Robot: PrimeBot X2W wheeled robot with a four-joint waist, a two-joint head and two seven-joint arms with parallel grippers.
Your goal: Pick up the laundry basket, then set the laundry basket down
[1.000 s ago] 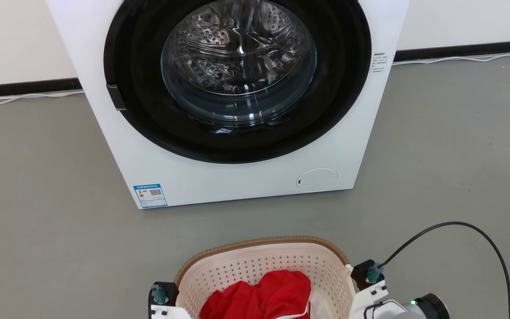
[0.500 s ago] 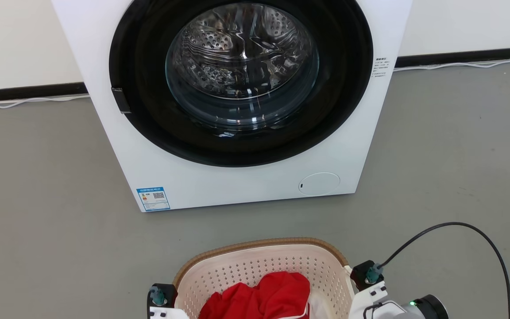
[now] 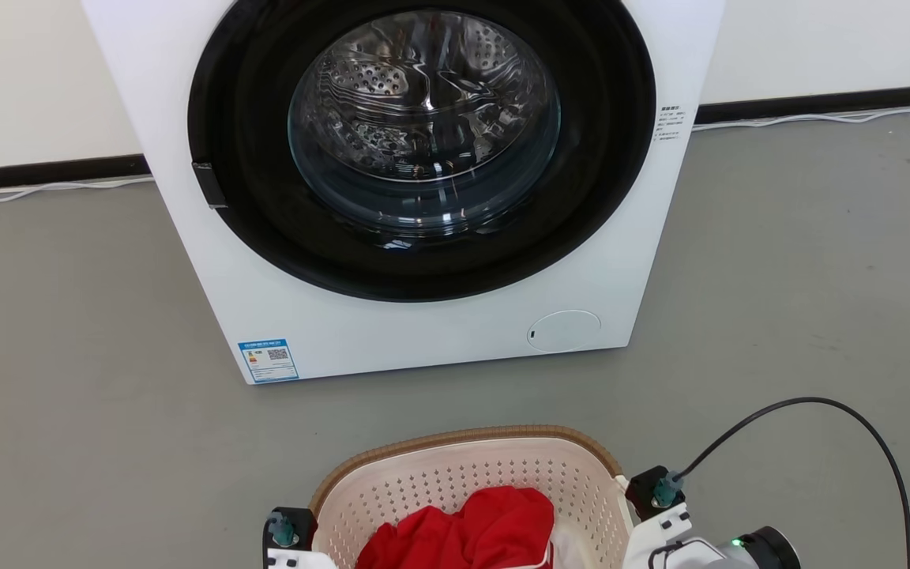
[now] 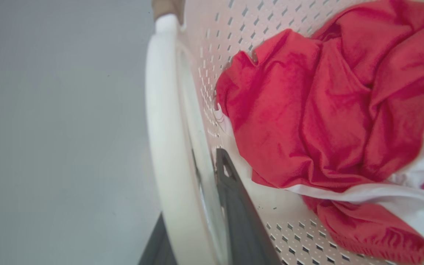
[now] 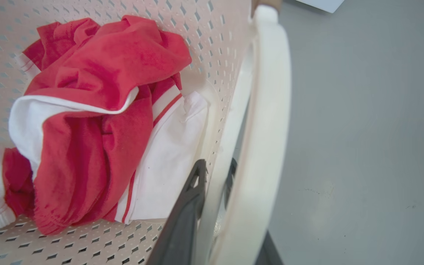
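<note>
1. The laundry basket (image 3: 463, 466) was between my two end effectors. The washer (image 3: 392, 340) stood well ahead of both sets of fingertips. I could not tell whether the basket's base was clear of the floor (image 3: 68, 356).
2. I judged it light: thin perforated plastic holding only a few red and white clothes (image 4: 307, 110). The shell looked stiff enough to keep its shape, though likely to flex if pulled from one side. The smooth plastic could also slip.
3. The two side handles seemed the right places to hold, so that the load would hang evenly.
4. My left end effector (image 4: 193, 176) was closed narrowly on the left handle (image 4: 164, 129). One finger (image 4: 234, 206) lay inside against the perforated wall and the other outside, with the handle pinched between them.
5. My right end effector (image 5: 215, 173) gripped the right handle (image 5: 267, 110) the same way, with one finger (image 5: 186, 206) inside, just beside the clothes.
6. Both wrists flanked the basket, fingers running down its side walls. I judged that any lift or lowering needed both arms kept level.
</note>
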